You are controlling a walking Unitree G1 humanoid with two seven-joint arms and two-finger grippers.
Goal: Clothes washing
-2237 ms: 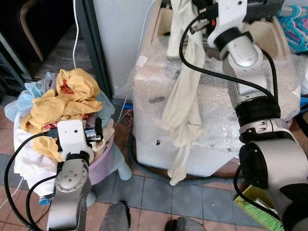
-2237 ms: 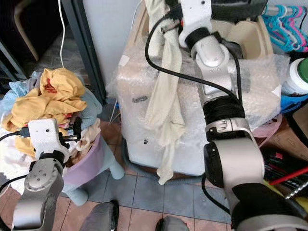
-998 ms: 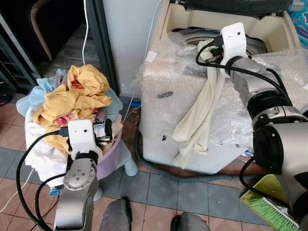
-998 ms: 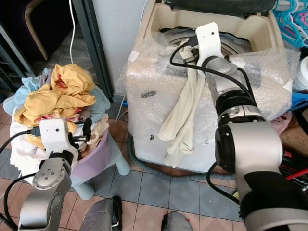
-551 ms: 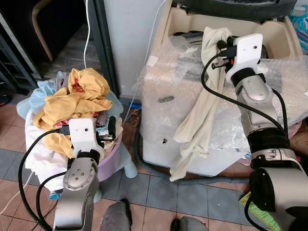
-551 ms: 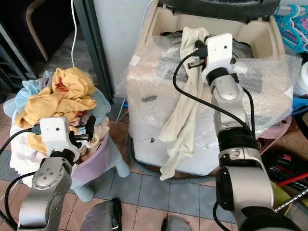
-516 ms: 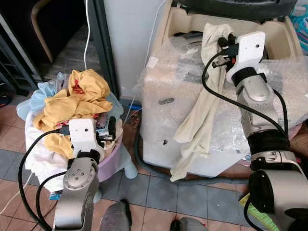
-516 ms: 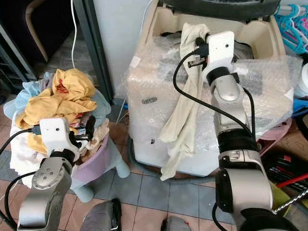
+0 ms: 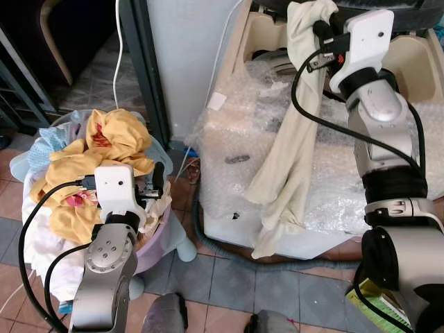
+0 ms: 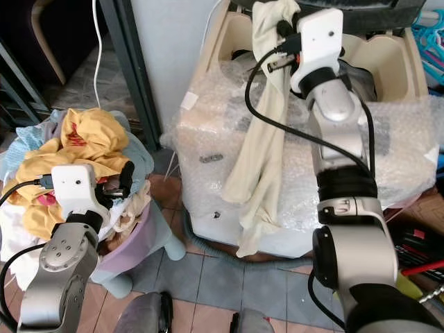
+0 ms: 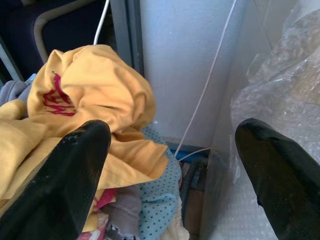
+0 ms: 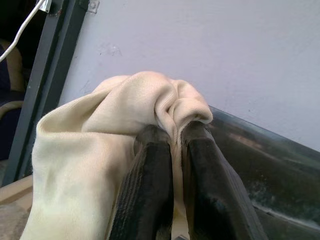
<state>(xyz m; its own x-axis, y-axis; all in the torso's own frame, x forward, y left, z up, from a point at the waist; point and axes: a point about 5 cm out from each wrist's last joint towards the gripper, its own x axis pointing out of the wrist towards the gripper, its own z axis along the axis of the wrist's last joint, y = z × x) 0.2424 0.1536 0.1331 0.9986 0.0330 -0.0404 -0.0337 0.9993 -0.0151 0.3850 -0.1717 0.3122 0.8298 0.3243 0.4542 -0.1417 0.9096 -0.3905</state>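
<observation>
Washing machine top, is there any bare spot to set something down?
The bubble-wrapped white washing machine has bare wrap between its open tub and its front edge. The long cream garment, gripped in the right tool, drapes the middle. The heaped lilac laundry basket is crowded.

Tiled floor (image 9: 229,274), bubble-wrapped washing machine (image 9: 326,173), lilac laundry basket (image 9: 156,239) standing on it

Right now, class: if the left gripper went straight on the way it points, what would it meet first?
Probably the pale wall with its white cable. The left gripper, jaws open, points past the yellow garment and the bubble-wrapped washer. Depth is unclear.
</observation>
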